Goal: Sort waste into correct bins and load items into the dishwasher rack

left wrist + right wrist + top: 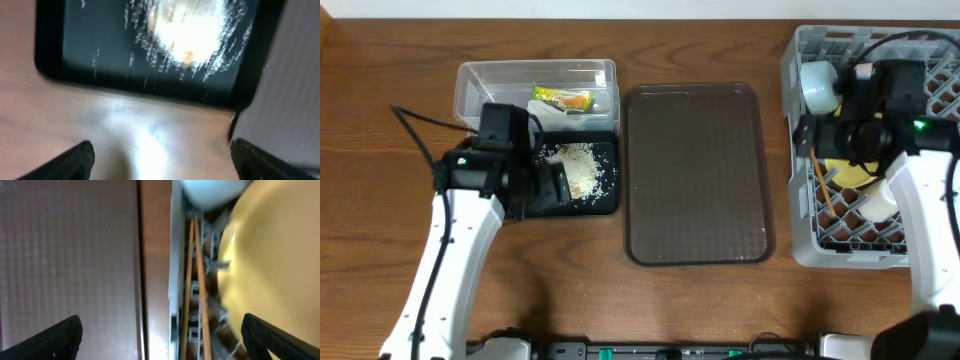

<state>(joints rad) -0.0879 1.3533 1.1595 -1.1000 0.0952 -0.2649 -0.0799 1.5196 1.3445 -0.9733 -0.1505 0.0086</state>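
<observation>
Two grippers inspected; both stand with fingers spread wide and nothing held between them.

Left side, nearest first. The left gripper (pixel 160 162) hangs over the near part of the black tray (pixel 50 60). Its fingertips (pixel 75 160) sit well apart in the bottom corners of the left wrist view. The rice scraps (pixel 578 165) lie heaped in the right half of the black tray, with loose grains scattered around the heap. The wrist view of them is blurred. Beyond the tray and touching its far edge is the clear tub (pixel 480 85). The crumpled wrapper (pixel 563 98) lies inside it, right of centre.

Centre. The brown serving tray (pixel 697 170) lies just right of both bins, between them and the rack.

Right side, nearest first. The right gripper (pixel 165 340) hovers above the left wall of the grey rack (pixel 175 280). A pale vessel (pixel 878 197) sits in the near part of the rack, partly hidden by the right arm, and I cannot tell whether it is a cup or a bowl. The yellow plate (pixel 270 255) is in the rack just beyond it, and I cannot tell whether it lies flat or tilted. The chopsticks (pixel 195 280) lie side by side just inside the left wall, beside the plate. The light blue bowl (pixel 210 190) sits farthest, past the far ends of the chopsticks.
</observation>
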